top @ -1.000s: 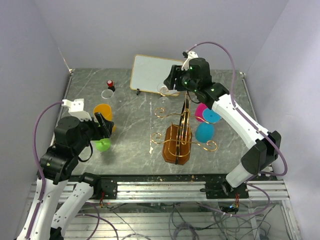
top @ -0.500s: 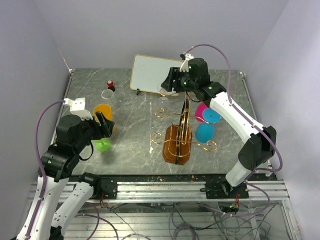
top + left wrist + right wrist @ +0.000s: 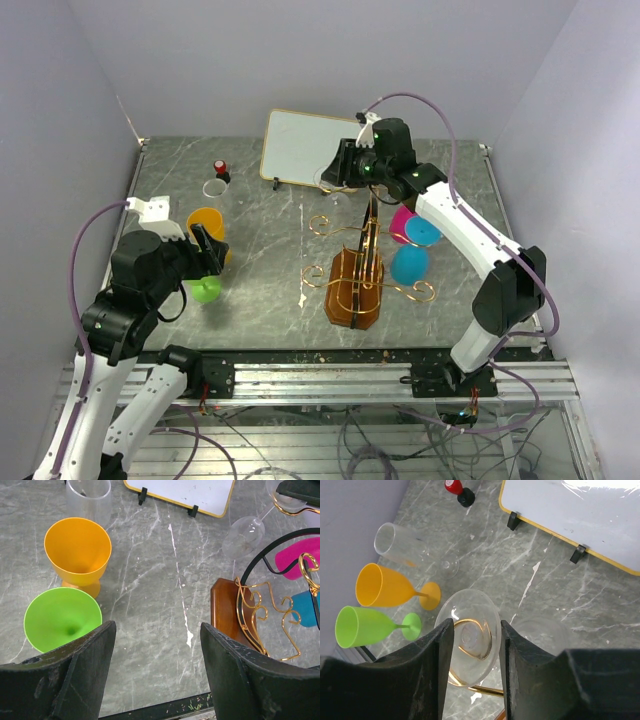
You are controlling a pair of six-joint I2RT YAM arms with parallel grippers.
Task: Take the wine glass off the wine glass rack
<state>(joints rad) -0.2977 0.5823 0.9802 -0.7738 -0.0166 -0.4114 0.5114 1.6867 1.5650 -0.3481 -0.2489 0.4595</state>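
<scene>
Clear wine glass (image 3: 243, 532) hangs slanted bowl-down, foot between right jaws, grip unclear; left jaws wide.

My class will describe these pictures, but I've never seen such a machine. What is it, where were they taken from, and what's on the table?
Two robot arms are bolted at the table's near edge, each ending in a two-finger gripper. One picture looks down from above and behind; the other two come from wrist cameras. On the table stand a wooden wine glass rack with gold wire arms, a white board, an orange glass, a green glass and a clear stemmed glass. A pink glass and a blue glass hang on the rack. The left gripper is open and empty. The right gripper straddles the foot of a clear wine glass on the rack; whether it grips is unclear.
</scene>
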